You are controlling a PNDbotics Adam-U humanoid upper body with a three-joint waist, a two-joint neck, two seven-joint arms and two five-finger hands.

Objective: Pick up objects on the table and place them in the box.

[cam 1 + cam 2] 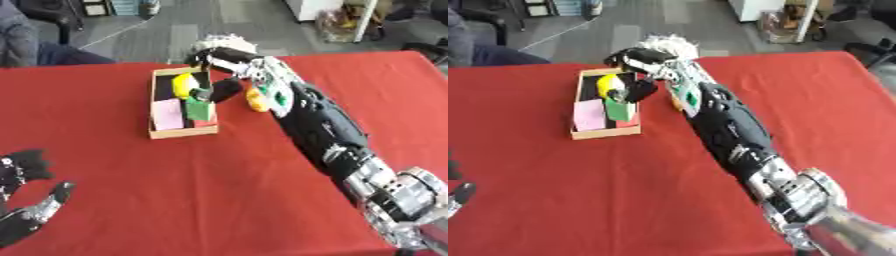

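Note:
A shallow wooden box (pixel 183 132) with a dark inside sits on the red table, left of centre. In it lie a yellow thing (pixel 183 84), a pink flat piece (pixel 167 114), a green block (pixel 199 108) and a red piece (pixel 208 123). My right hand (pixel 224 56) hovers over the box's far right corner, fingers spread, with the thumb (pixel 227 89) reaching down beside the green block. Nothing is clearly clasped in it. An orange-yellow thing (pixel 256 100) lies on the cloth right of the box, partly hidden by my forearm. My left hand (pixel 24 200) rests open at the lower left corner.
My right arm (pixel 328 130) runs diagonally from the lower right to the box. A white, fluffy-looking thing (pixel 667 42) shows just behind the hand at the table's far edge. Red cloth (pixel 131 180) stretches in front of the box.

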